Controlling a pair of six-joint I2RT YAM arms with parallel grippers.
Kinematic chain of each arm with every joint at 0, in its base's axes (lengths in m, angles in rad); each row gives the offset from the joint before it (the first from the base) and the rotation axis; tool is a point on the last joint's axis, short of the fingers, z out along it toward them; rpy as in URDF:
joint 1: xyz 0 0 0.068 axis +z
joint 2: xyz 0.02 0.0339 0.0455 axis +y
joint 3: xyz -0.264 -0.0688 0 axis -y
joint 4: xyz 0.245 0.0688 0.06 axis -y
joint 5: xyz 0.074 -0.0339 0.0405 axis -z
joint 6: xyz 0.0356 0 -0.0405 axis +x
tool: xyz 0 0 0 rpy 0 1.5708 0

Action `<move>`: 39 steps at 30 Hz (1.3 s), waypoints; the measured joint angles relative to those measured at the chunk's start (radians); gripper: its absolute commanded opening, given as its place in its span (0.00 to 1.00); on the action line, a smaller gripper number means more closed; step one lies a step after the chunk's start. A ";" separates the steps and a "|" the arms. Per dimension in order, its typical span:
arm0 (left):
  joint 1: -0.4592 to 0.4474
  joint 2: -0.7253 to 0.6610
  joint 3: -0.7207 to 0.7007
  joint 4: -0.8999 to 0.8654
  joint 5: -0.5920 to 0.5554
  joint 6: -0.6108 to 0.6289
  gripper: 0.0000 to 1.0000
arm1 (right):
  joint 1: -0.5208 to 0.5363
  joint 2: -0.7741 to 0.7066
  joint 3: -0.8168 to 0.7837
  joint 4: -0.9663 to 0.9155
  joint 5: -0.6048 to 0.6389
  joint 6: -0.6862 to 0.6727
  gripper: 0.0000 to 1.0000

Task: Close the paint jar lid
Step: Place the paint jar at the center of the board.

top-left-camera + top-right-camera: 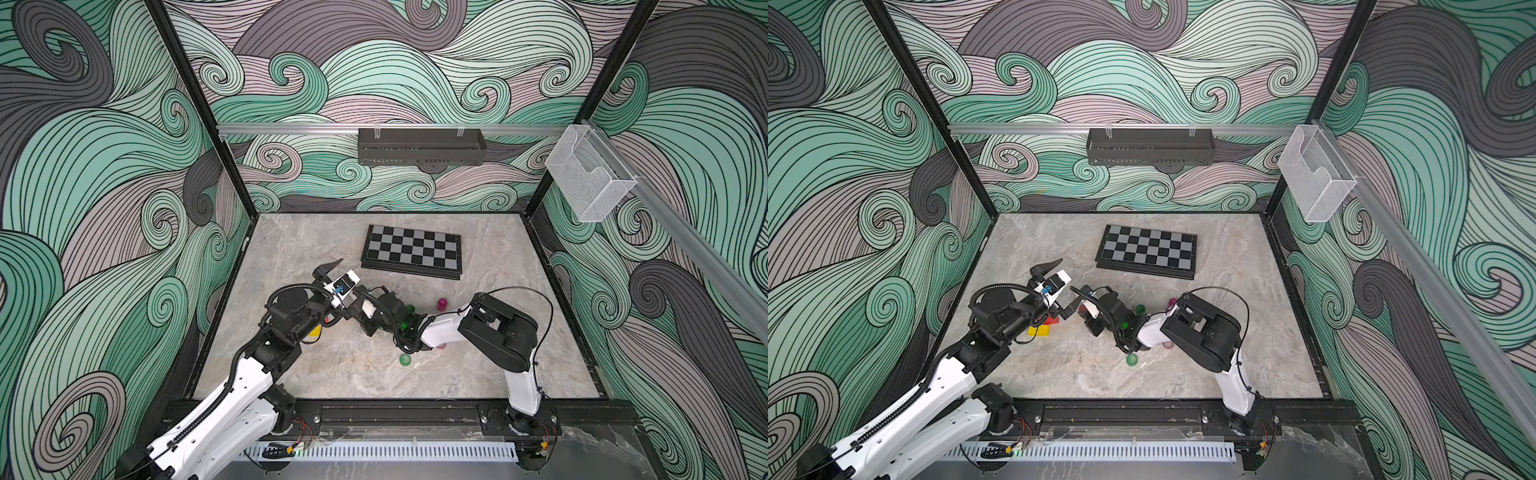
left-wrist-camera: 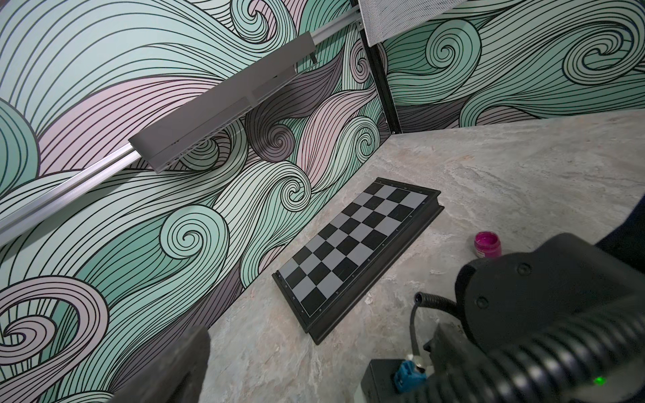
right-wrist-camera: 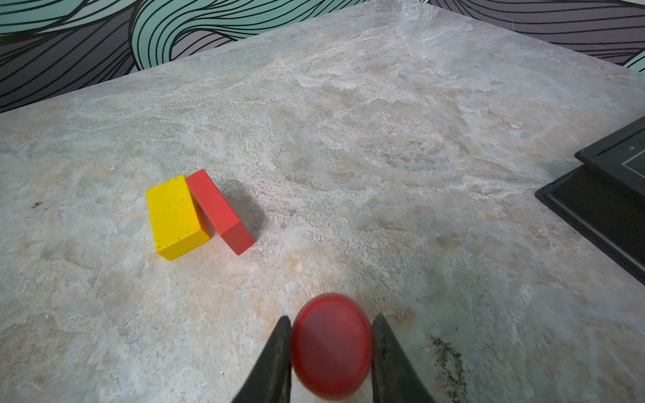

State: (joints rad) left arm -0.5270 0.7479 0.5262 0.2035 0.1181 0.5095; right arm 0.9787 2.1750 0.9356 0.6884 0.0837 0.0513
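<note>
Lid-carrying step: right gripper (image 3: 331, 319) pinches red lid (image 3: 331, 345), left gripper (image 1: 1068, 279) gapes empty. Next, let go of it, its jar unseen; pink jar (image 1: 441, 304) at gripper's 3 o'clock.

Desk (image 1: 345, 382): the front strip between the two arm bases is lying bare, offering open passage.
Right side: bare desk is stretching from the right arm (image 1: 498, 328) to the side wall.
Chessboard (image 1: 411, 252): is lying flat near the back wall, blocking low passes there.
Yellow block (image 3: 176, 218), red block (image 3: 220, 213): are lying touching each other, with bare desk separating them from the right gripper (image 3: 331, 320).
Right gripper: jaws are clamping a red lid (image 3: 331, 356), which is keeping them apart.
Centre: left arm (image 1: 249, 374) and right arm are crowding together over mid-desk.
Green jar (image 1: 410, 309), magenta jar (image 1: 441, 304): are standing just behind the right arm.
Green cap (image 1: 405, 360): is lying just in front of it.
</note>
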 measured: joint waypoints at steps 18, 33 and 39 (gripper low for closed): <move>0.000 0.000 0.000 0.000 -0.003 0.000 0.99 | -0.002 -0.036 -0.057 0.004 -0.013 -0.027 0.69; -0.005 -0.003 0.000 0.015 -0.010 -0.014 0.99 | -0.179 -0.595 -0.109 -0.321 -0.069 0.037 0.99; -0.005 -0.003 0.000 0.015 -0.019 -0.024 0.99 | -0.249 -0.714 -0.105 -0.542 -0.047 0.074 0.99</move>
State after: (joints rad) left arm -0.5320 0.7444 0.5259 0.2188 0.0990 0.4850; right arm 0.7296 1.4609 0.8303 0.1459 0.0372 0.1257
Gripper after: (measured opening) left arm 0.986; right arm 0.986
